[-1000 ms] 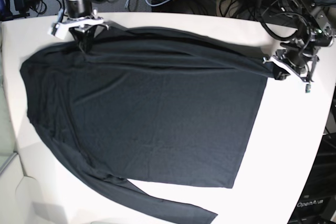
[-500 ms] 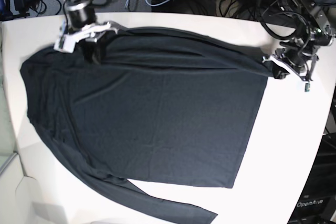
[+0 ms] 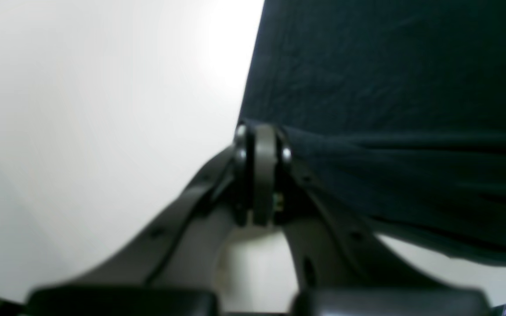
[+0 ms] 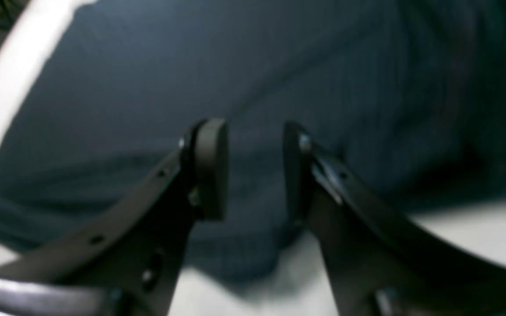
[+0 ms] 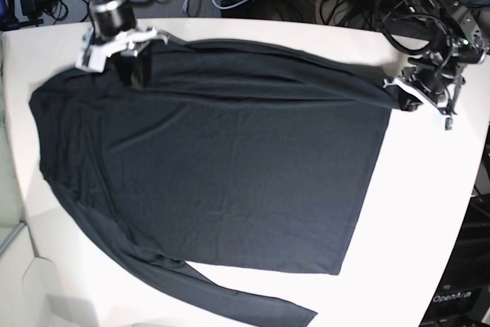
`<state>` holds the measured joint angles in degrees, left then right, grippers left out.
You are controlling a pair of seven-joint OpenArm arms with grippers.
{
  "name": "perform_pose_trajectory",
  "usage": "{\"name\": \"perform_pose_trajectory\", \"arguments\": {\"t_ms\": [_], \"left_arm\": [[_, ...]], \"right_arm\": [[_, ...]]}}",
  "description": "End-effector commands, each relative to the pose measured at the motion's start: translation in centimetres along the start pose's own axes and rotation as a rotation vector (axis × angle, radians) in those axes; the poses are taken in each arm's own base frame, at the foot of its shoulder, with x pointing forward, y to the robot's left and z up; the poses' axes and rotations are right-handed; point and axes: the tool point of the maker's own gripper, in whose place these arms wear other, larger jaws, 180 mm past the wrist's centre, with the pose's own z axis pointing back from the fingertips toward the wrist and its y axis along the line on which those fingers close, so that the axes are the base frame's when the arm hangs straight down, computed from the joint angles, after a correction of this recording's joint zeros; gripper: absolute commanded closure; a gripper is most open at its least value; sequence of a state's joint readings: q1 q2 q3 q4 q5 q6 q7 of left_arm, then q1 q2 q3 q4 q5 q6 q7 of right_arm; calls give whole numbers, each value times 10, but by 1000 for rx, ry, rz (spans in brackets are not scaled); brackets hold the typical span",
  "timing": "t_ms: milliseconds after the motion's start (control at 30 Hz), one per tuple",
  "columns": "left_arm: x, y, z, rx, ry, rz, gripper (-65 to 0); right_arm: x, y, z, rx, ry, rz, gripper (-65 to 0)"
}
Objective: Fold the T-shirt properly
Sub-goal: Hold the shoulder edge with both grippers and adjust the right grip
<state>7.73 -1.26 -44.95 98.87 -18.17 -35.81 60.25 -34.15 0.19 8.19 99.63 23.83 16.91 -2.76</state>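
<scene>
Change since earlier: right gripper (image 5: 132, 55) is spreading its jaws, letting go of the shoulder edge and lifting off it.
Right jaws: parted, with nothing between the pads; dark fabric is lying below them.
Left gripper (image 3: 259, 173): clenched on the hem corner of the T-shirt (image 5: 222, 166).
Shirt position: lying mostly on the white table (image 5: 429, 212), hem corner held up by the left gripper, long axis running from one gripper to the other along the far edge.
Nearer arm: right to the shoulder, left to the hem.
</scene>
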Motion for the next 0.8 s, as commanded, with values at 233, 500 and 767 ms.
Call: {"name": "perform_pose_trajectory", "arguments": {"t_ms": [233, 500, 767], "left_arm": [[16, 0, 3, -3, -51, -16, 0], [15, 1, 3, -1, -50, -14, 0], [15, 1, 4, 0, -46, -16, 0]], "right_arm": [[-14, 0, 20, -63, -9, -87, -235], [-26, -2, 30, -113, 5, -140, -356], [-40, -6, 31, -134, 13, -251, -361]]}}
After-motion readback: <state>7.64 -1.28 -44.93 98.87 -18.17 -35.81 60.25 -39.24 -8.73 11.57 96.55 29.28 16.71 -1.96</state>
